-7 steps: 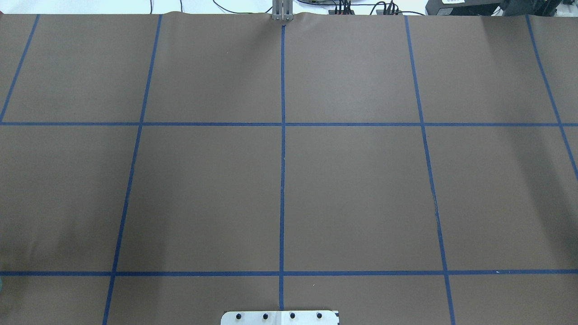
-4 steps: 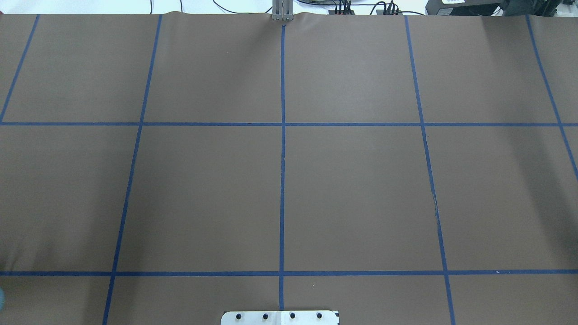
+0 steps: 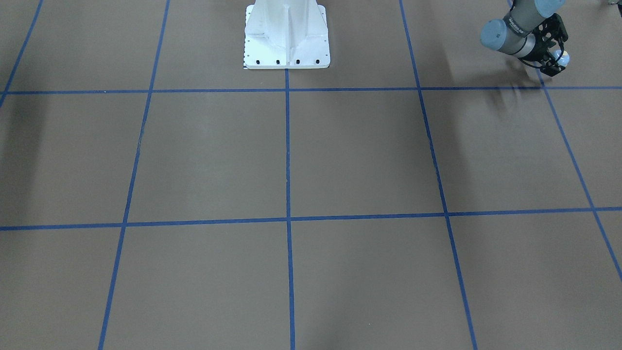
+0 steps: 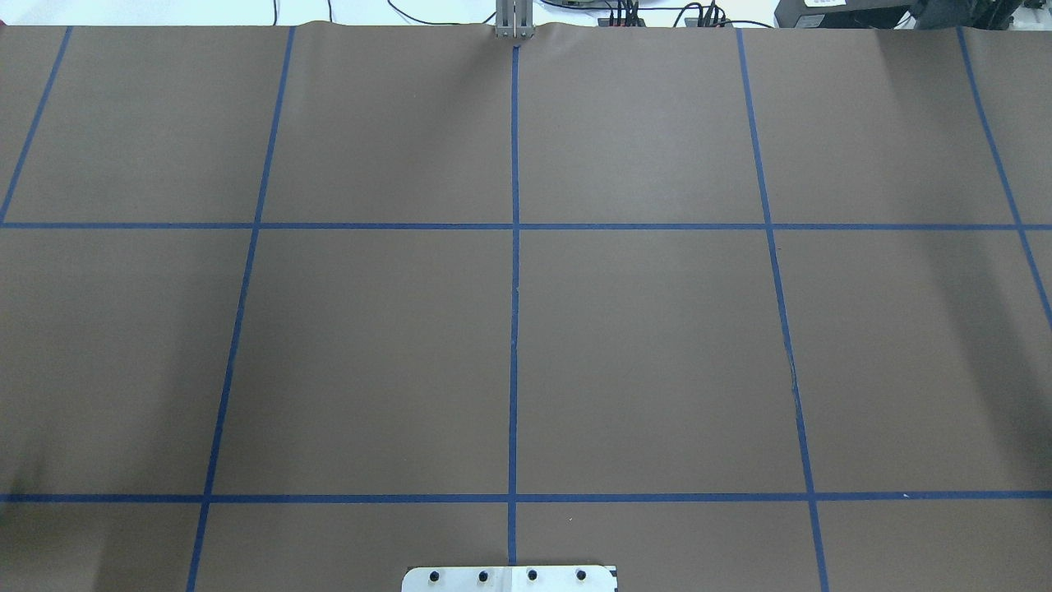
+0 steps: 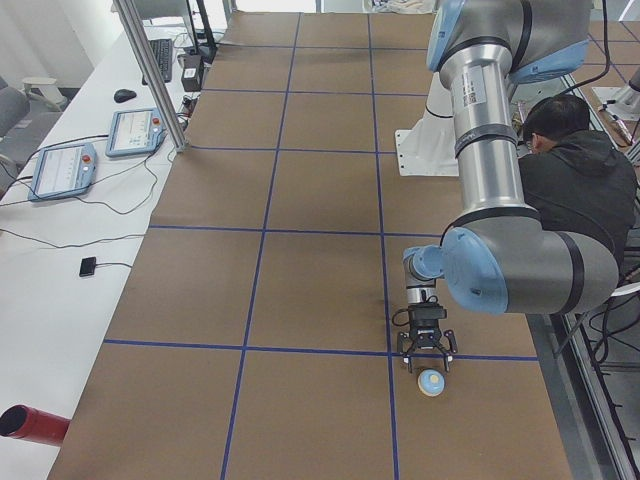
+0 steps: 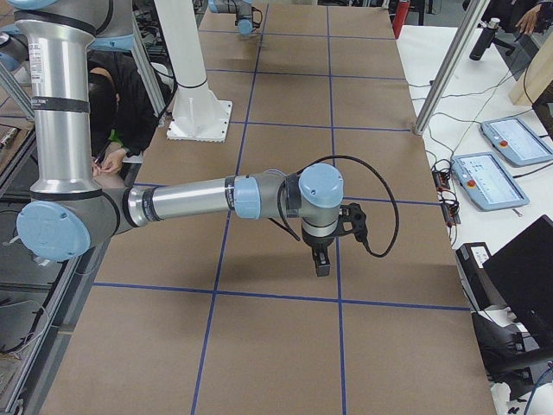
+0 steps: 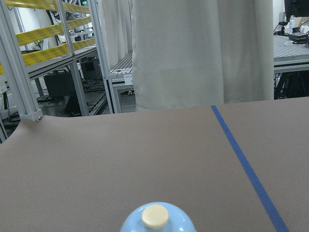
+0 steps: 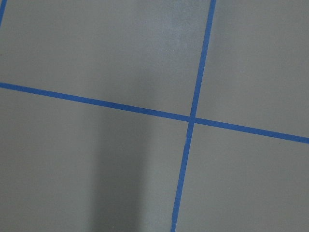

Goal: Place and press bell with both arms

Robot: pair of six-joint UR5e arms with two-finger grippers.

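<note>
The light blue bell (image 5: pixel 431 381) with its cream button stands upright on the brown table near the robot's left end. It also shows in the front-facing view (image 3: pixel 562 59) and at the bottom of the left wrist view (image 7: pixel 157 220). My left gripper (image 5: pixel 428 362) is low over the table, its fingers spread open, with the bell just at their tips; it also shows in the front-facing view (image 3: pixel 555 65). My right gripper (image 6: pixel 321 264) hangs point-down above a tape line, nothing under it; I cannot tell whether it is open or shut. Neither arm is in the overhead view.
The white pedestal (image 3: pixel 286 36) stands at the robot's side of the table. A seated person in black (image 5: pixel 570 190) is beside it. Control pendants (image 5: pixel 135 130), an aluminium post (image 5: pixel 150 70) and a red cylinder (image 5: pixel 30 425) line the far side bench.
A small bluish patch at the lower left edge of the overhead view slid down and out of sight. Nothing else in that view has moved.
</note>
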